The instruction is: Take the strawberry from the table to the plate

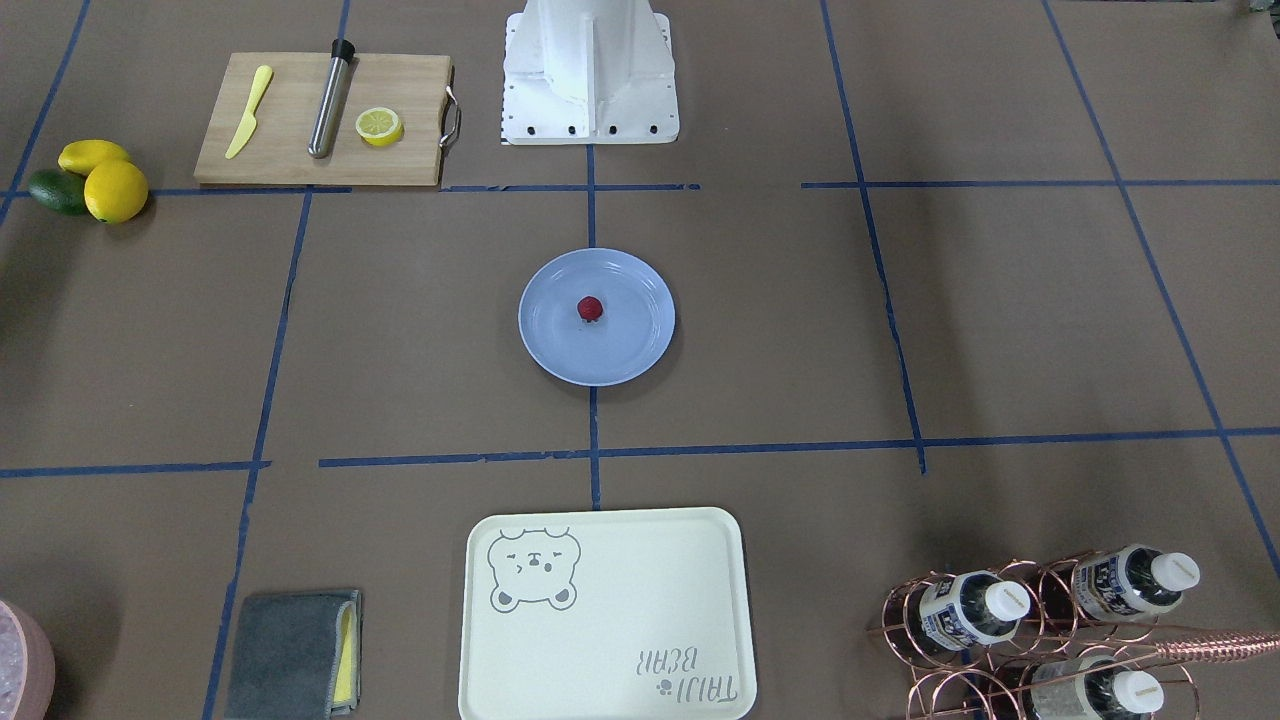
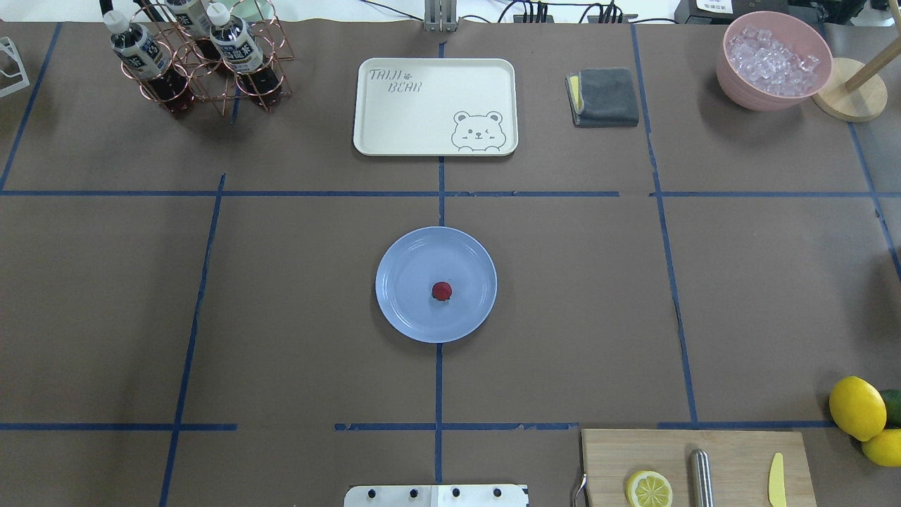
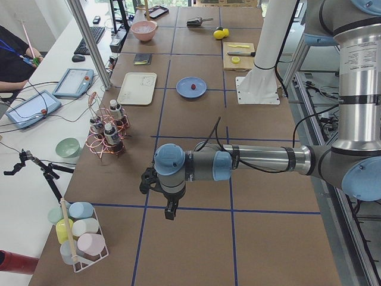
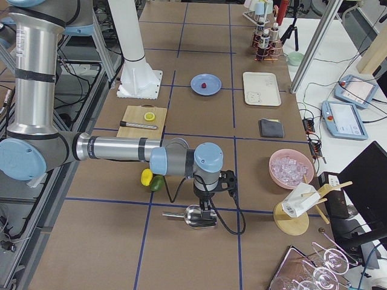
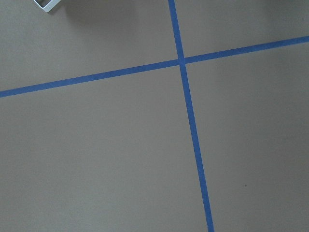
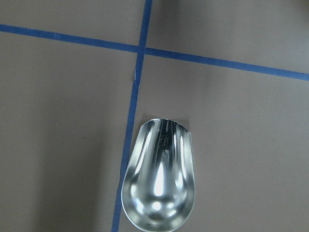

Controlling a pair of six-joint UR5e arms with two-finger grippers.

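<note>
Placing looks done to me — the tiny dark-red strawberry (image 2: 441, 290) lies near the middle of the round blue-grey glossy plate (image 2: 408, 313), the left arm (image 3: 256, 161) and right arm (image 4: 115, 148) well off, their jaws' opening I cannot tell, no further move needed.

Overhead and front views opposed, both centred on plate (image 2: 405, 310), wrist views close, downward

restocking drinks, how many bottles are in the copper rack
3. All stand in the copper wire rack on the robot's far left: one bottle, a second beside it, a third cut by the front view's bottom edge. None appears hidden.
</note>
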